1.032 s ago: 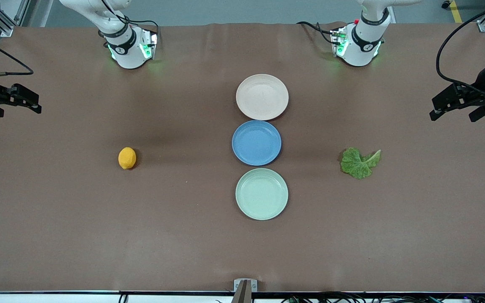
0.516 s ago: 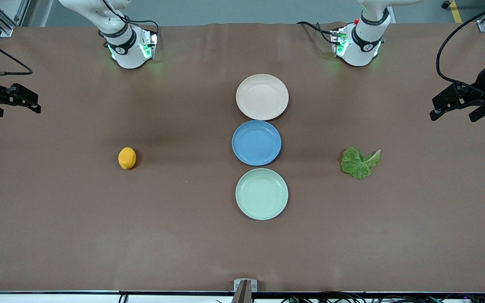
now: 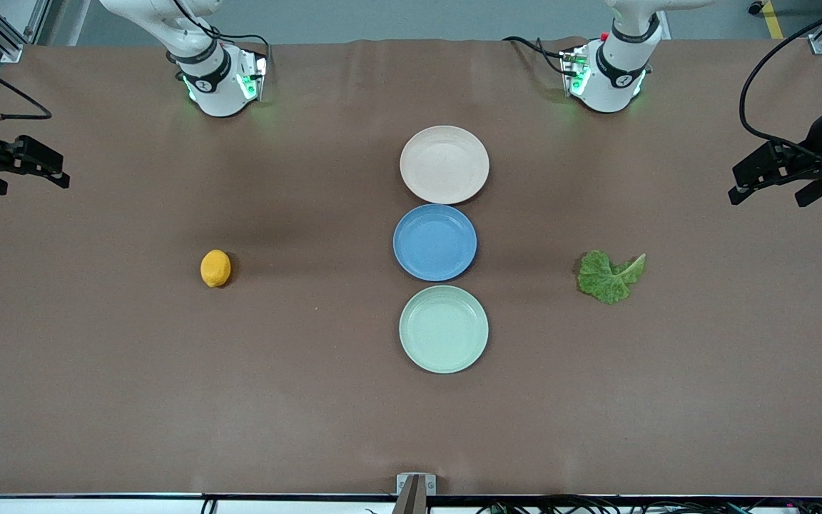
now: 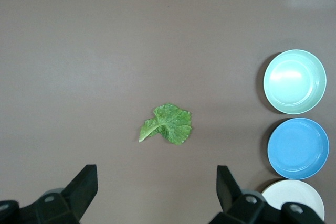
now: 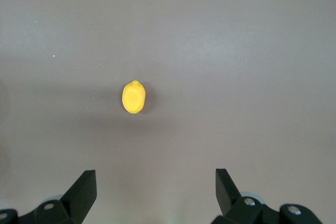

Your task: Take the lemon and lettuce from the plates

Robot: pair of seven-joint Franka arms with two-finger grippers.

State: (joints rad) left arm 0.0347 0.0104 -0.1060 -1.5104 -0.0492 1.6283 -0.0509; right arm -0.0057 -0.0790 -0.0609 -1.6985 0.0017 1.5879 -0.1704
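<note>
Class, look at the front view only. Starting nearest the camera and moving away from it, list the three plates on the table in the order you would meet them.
Mint green plate → blue plate → beige-cream plate. All three are empty.

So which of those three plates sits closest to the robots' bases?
The beige-cream plate. It heads the row, farthest from the front camera, with the blue plate in the middle and the mint green plate nearest the camera.

Lemon (image 3: pixel 215 268), lettuce (image 3: pixel 609 275) on bare table (image 3: pixel 168 392), unobstructed.
</note>
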